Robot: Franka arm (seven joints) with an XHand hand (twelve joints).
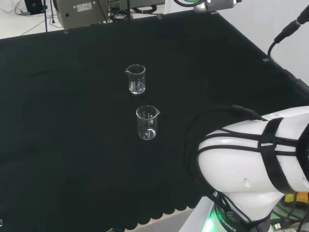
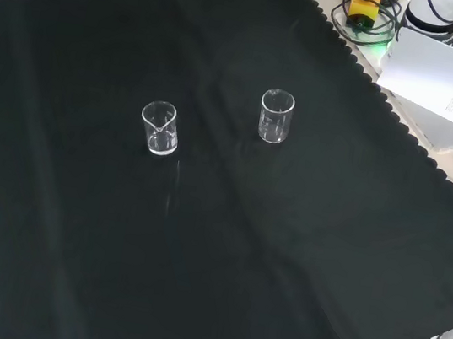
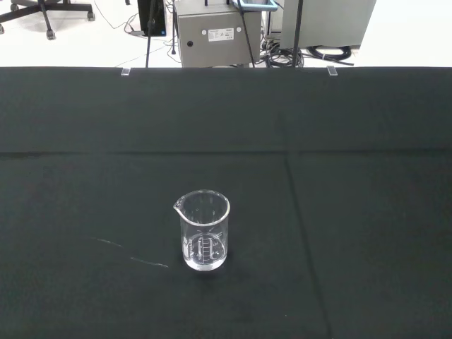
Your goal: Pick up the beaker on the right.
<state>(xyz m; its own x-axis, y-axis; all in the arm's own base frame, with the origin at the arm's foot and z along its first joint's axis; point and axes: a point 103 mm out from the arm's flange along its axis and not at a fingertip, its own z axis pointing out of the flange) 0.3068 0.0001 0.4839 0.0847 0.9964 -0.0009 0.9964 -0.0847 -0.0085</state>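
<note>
Reading the front view from left to right, I have two clear beakers upright on the black cloth (image 2: pixel 73 223), well apart. The left beaker (image 2: pixel 160 128) stands a little nearer the camera. The right beaker (image 2: pixel 275 116), which I take as the target, stands farther up the cloth, toward the arm's base.

I cannot tell whether the hand is open or closed, so I would confirm it is open before approaching.

For a clean pick I would:
1. Approach the right beaker from the base side, keeping away from the left one.
2. Close round the wall below the rim, not on the spout.
3. Lift straight up. Glass on cloth tips easily if dragged.

In the head view the pair lines up almost one behind the other. The target is the near beaker (image 1: pixel 147 123), beside the white arm link (image 1: pixel 256 154), and the other one (image 1: pixel 136 79) lies beyond it. That view shows depth, whereas the front view shows the sideways gap.

The wrist view frames one beaker (image 3: pixel 203 231). Its spout suggests it is the far, non-target one, but I cannot be sure.
</note>
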